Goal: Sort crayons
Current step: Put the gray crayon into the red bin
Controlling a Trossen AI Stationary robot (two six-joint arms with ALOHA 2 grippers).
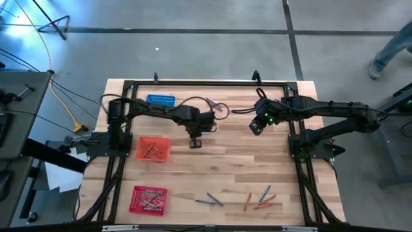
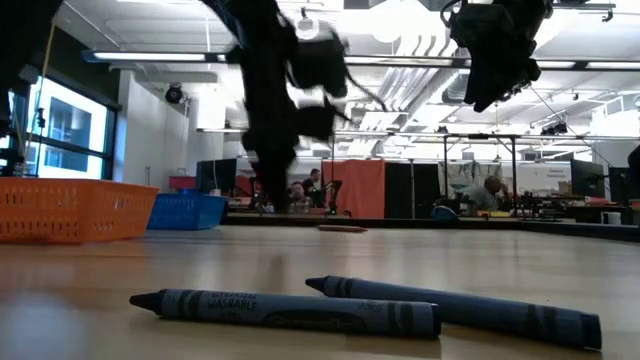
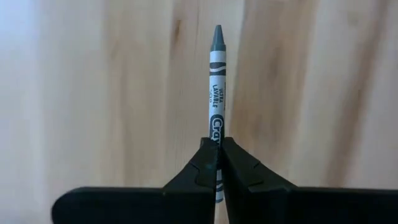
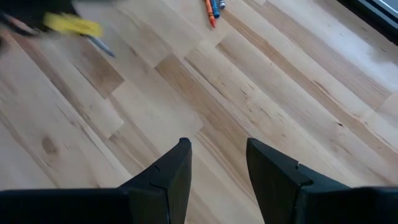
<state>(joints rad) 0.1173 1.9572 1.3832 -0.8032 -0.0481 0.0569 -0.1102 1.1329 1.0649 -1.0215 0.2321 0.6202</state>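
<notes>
Two blue crayons (image 2: 290,311) lie nearest; left end effector (image 3: 217,163) clamps one grey crayon (image 3: 217,87); right end effector (image 4: 216,163) apart.

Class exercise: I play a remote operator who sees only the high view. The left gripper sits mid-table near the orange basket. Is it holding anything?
Observer: Yes. The left wrist view shows the left gripper shut on a grey-tipped crayon that points straight out past its fingers.
Operator: And the right gripper, over toward the far side?
Observer: The right wrist view shows the right gripper open and empty, bare wooden table below it.
Operator: Those loose sticks near the front edge, what do they look like up close?
Observer: In the low view, two dark blue-grey crayons lie flat at the front, their pointed tips toward the side where the orange basket stands.
</notes>
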